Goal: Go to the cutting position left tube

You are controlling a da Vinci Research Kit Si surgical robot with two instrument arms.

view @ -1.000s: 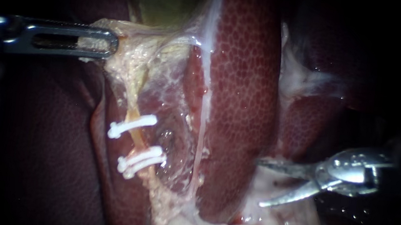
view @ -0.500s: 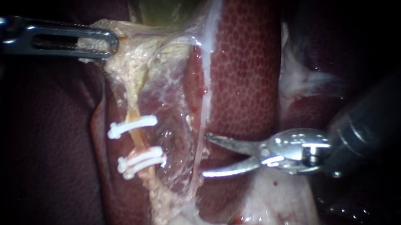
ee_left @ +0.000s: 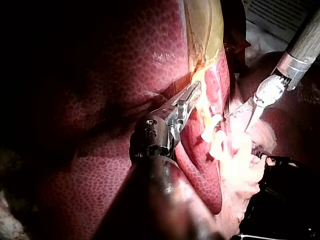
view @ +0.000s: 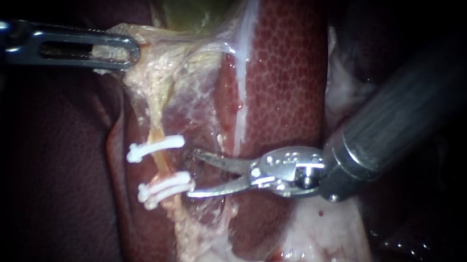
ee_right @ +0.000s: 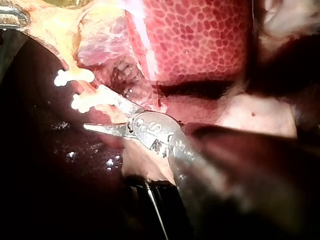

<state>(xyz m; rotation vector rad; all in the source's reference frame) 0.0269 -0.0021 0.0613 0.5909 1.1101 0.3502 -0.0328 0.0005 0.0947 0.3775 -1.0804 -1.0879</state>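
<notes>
tube (view: 160, 163) steeply diagonal, upper-left to lower-right

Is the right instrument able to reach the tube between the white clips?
Probably yes. The right instrument, its tool open, points straight at the tube between the clips; only a small gap lies between, with nothing blocking.

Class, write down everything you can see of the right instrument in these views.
The right instrument has a dark matt shaft that enters from the upper right, a shiny metal wrist and two thin, pointed, slightly curved jaws. The jaws stand open and hold nothing. They point at the tube between the upper clip and the lower clips, with their tips just short of it.
</notes>
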